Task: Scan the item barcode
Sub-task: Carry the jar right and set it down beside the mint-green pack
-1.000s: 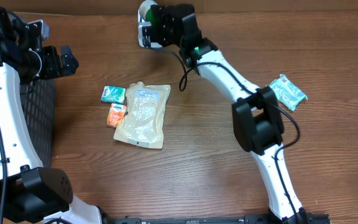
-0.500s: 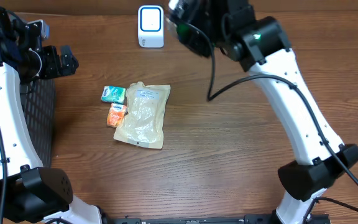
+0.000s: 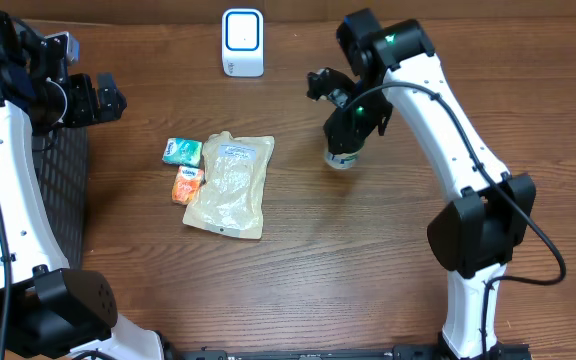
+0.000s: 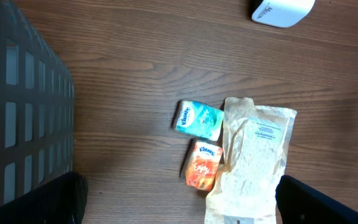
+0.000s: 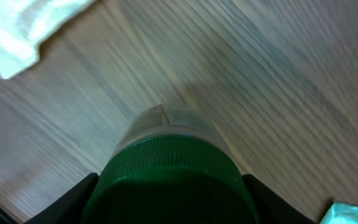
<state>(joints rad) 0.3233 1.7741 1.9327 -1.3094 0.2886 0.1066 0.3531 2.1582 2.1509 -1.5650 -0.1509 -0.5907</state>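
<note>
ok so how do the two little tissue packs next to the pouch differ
Colour: the teal pack is blue-green, the orange pack orange-red. Pose: the teal pack lies crosswise in the overhead view, the orange pack lengthwise below it. Both are small Kleenex packs lying flat beside the pouch.

The white left arm with black joints stands up along the left side. Its left gripper (image 3: pixel 86 98) hangs well to the left of the white box-shaped scanner (image 3: pixel 242 42), jaws spread wide, holding nothing. The right arm bends in an arch. Its right gripper (image 3: pixel 348 122) points down, to the right of the scanner, jaws closed around a small green-capped bottle (image 3: pixel 342 156).
</note>
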